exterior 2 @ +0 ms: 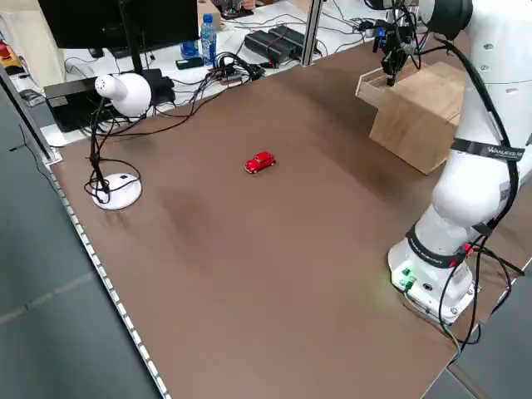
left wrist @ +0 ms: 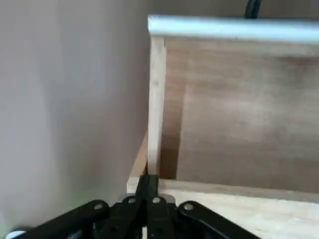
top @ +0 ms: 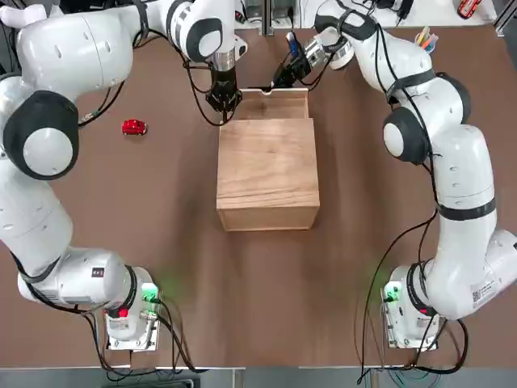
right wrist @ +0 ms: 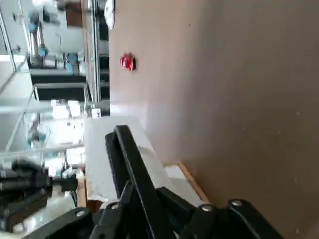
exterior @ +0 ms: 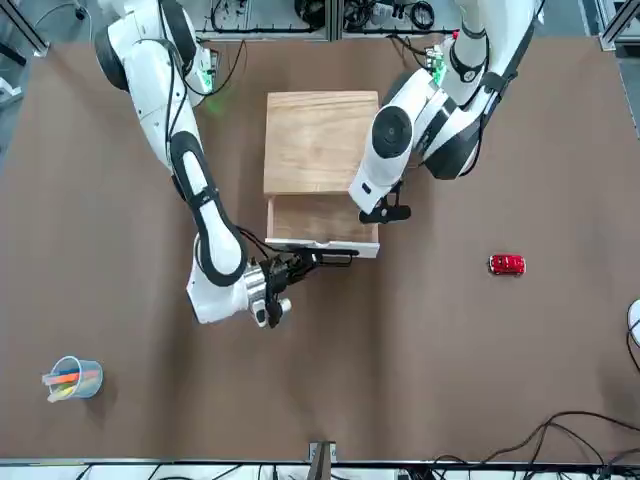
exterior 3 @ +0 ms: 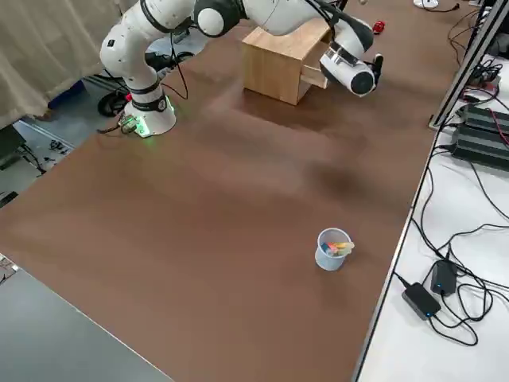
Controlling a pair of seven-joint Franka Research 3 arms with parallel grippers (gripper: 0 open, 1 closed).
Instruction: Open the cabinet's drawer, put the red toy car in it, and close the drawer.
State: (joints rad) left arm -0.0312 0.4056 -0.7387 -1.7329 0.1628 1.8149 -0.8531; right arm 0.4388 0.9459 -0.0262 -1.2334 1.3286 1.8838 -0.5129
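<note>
With the drawer (top: 279, 103) pulled out of the cabinet (top: 267, 173), both the left gripper (top: 224, 102) and right gripper (exterior: 335, 258) are seen pinched narrow, while the red toy car (top: 134, 127) is left well apart.

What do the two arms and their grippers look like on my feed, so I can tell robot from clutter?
Both arms are glossy white rounded segments with black joint bands and loose black cables. Each base shows a green light. The left gripper and the right gripper are black, with slim two-finger tips. A small printed label sits on the right arm's lower segment.
</note>
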